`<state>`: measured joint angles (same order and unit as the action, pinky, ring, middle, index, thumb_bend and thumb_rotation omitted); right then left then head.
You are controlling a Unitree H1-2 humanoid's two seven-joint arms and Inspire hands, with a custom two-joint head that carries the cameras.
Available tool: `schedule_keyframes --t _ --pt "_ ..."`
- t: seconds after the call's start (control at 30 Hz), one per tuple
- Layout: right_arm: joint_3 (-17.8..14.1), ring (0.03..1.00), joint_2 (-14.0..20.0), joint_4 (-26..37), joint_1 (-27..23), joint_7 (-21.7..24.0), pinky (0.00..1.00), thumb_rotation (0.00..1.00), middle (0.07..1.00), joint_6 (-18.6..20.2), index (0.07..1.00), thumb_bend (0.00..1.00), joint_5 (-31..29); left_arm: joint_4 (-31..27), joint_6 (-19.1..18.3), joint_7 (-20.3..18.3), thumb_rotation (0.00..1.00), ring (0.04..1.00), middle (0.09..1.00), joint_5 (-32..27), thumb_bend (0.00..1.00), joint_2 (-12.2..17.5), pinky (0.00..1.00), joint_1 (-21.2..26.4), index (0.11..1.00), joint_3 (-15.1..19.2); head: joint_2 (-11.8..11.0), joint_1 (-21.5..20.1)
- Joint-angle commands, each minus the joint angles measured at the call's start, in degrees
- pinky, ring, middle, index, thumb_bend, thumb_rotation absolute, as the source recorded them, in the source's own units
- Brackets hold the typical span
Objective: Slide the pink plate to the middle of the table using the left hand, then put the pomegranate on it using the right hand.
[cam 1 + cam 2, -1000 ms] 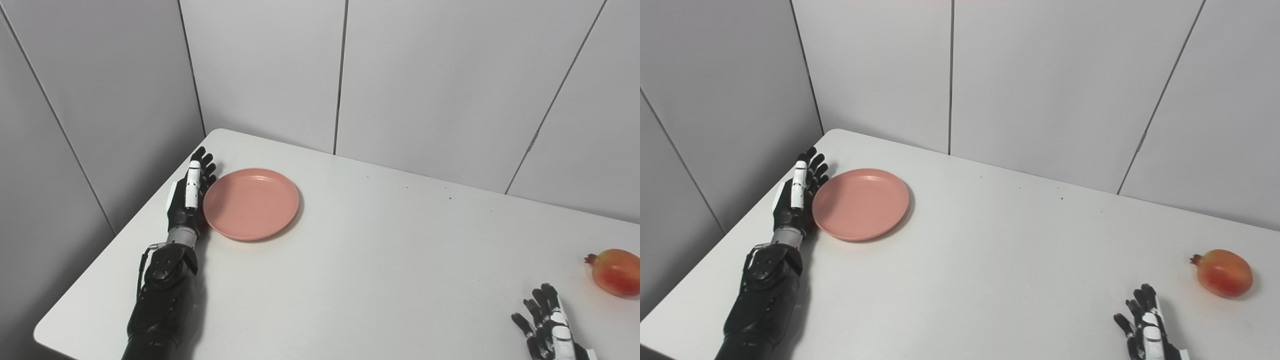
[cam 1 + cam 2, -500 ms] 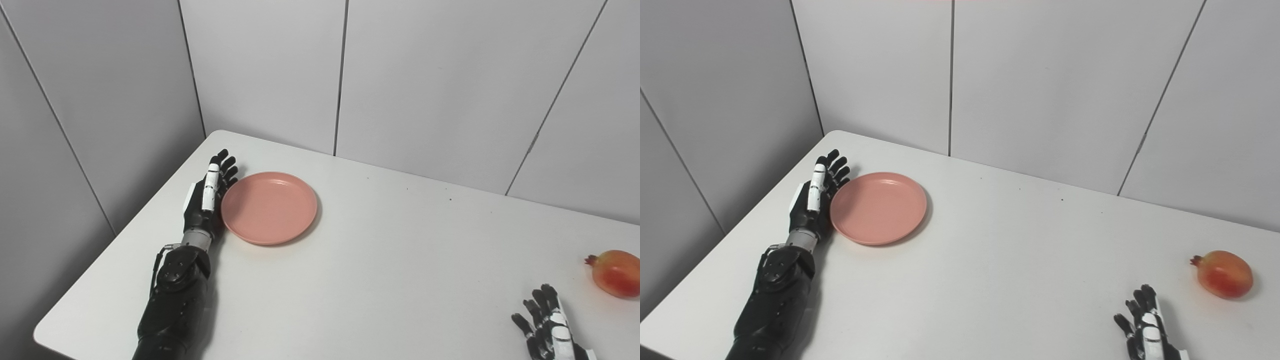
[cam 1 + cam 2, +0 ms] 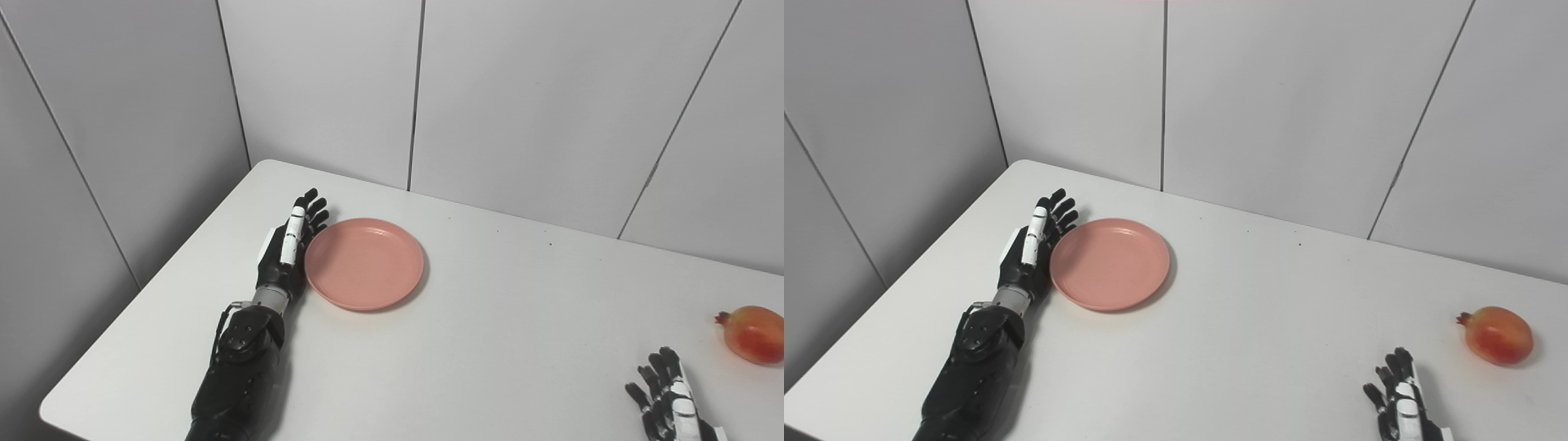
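Note:
The pink plate [image 3: 364, 263] lies flat on the white table [image 3: 478, 343], left of its middle. My left hand [image 3: 288, 248] stands on edge against the plate's left rim, fingers straight and apart, holding nothing. The pomegranate [image 3: 1498, 335], red and orange, rests near the right edge of the table. My right hand [image 3: 1399, 404] is at the bottom right, fingers spread, a little left of and nearer than the fruit, not touching it.
Grey wall panels [image 3: 520, 104] close the table in at the back and on the left. The table's left edge [image 3: 147, 294] runs diagonally beside my left forearm [image 3: 242, 361].
My left hand has pushed the pink plate to the right across the table, staying against its left rim. The right hand and the pomegranate have stayed put.

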<state>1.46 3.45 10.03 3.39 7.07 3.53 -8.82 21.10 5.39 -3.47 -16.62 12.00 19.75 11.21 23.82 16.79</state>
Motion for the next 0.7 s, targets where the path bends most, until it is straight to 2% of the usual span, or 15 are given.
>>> schedule_keyframes --t 0.0,0.3,0.67 --pt "0.30 1.000 -0.29 0.37 -0.57 0.06 1.00 1.00 1.000 -1.24 1.000 0.15 0.64 -0.77 -1.14 -0.35 1.00 0.932 0.934 0.59 0.46 -0.91 0.93 0.34 0.915 -0.75 0.03 -0.06" --pt "0.32 1.000 -0.86 0.46 -0.51 -0.17 1.00 1.00 1.000 -1.28 1.000 0.13 1.02 -2.69 -2.10 -1.03 1.00 0.952 0.949 1.53 0.46 -2.56 0.96 0.76 0.933 -2.75 0.28 -1.07" --pt "0.33 1.000 -1.29 0.01 -0.53 -0.27 1.00 1.00 1.000 -1.76 1.000 0.14 1.34 -4.81 -4.52 -1.25 1.00 0.953 0.952 1.32 0.47 -4.48 0.96 1.21 0.940 -3.68 0.81 -2.58"
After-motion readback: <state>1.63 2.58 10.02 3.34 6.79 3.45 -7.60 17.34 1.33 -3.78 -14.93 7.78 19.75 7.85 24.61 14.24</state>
